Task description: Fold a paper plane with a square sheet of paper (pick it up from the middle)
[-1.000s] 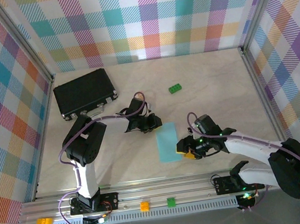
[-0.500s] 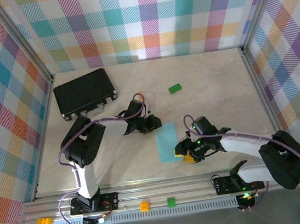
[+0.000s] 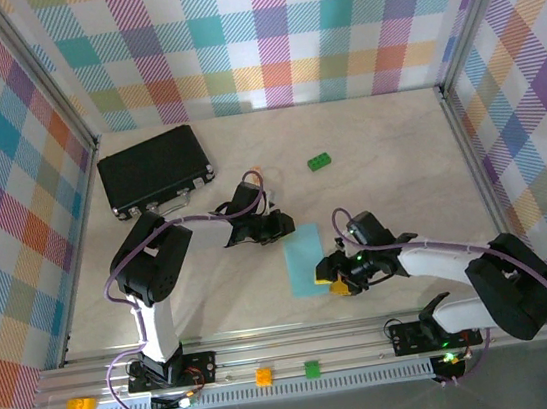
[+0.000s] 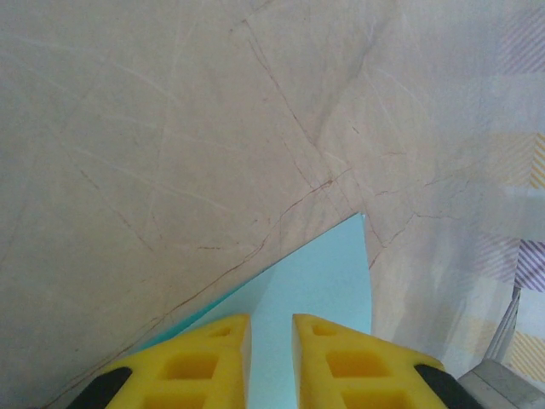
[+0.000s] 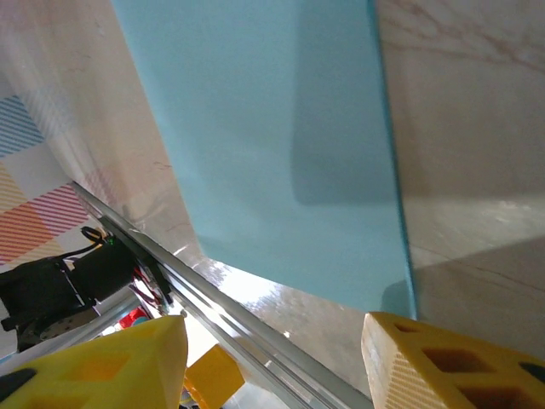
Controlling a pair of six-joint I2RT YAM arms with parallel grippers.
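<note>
Light blue and lying flat, the square sheet of paper [image 3: 304, 259] sits near the middle of the top view on the pale surface [image 3: 399, 158], and it reads as a narrow upright rectangle, not a square. I take that to mean one fold in half is already made. In the right wrist view one long side shows a darker doubled line, which fits a folded edge. No pointed nose, slanted corner folds or wings are visible, so the job looks to be at an early stage. The corner folds toward the centre crease and the wing folds appear to be left to do. The left gripper [image 3: 274, 227] is at the upper end of the sheet. In its own camera the yellow fingers [image 4: 209, 362] stand close together with only a thin slot between them, and blue paper shows in that slot. I cannot tell whether they pinch the sheet or merely rest on it. The right gripper [image 3: 336, 282] is at the lower right corner of the sheet. Its yellow fingers [image 5: 451, 362] are spread wide apart, with the near edge of the paper ahead of them and nothing held. The black case [image 3: 153, 170] in the upper left and the small green brick [image 3: 320, 161] above centre lie well apart from the paper.
</note>
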